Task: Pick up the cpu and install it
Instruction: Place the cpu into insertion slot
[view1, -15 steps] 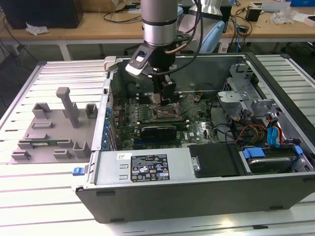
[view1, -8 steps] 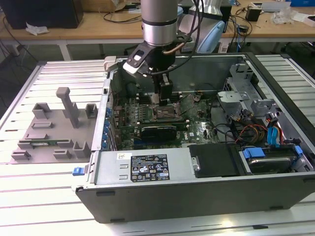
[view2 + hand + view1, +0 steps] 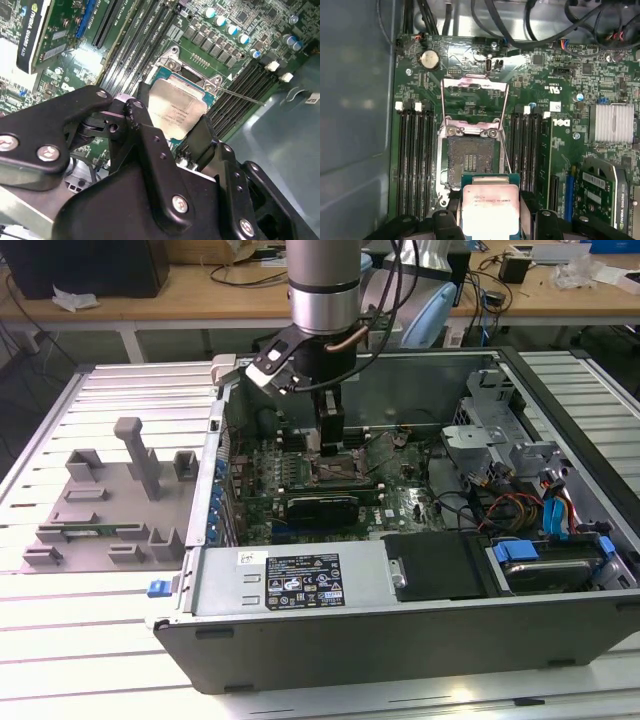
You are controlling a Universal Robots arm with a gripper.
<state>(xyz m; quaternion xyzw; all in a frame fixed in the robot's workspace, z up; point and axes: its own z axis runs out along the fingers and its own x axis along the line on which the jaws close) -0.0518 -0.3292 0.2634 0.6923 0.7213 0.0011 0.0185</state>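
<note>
Hand (image 3: 492, 226) pinching the cpu (image 3: 490, 210) by two opposite edges, one black finger (image 3: 150, 145) on each side; silvery top plate faces up in both wrist views. In the exterior view the hand (image 3: 330, 435) is lowered inside the open computer case (image 3: 400, 630), over the motherboard.

The cpu sits at the near edge of the dark cpu socket (image 3: 470, 160). Contact with the socket: cannot tell.

Just beyond the socket, its metal load frame (image 3: 475, 100) stands flipped open. Black memory slots (image 3: 415, 160) run along both sides of the socket.

Further on, a coin battery (image 3: 429, 58) lies near the board's far edge. A finned heatsink (image 3: 611, 122) and a graphics card (image 3: 602, 200) lie off to one side.

Outside the case, a grey fixture tray (image 3: 110, 510) rests on the slatted desk (image 3: 100, 660), at the exterior view's left.
</note>
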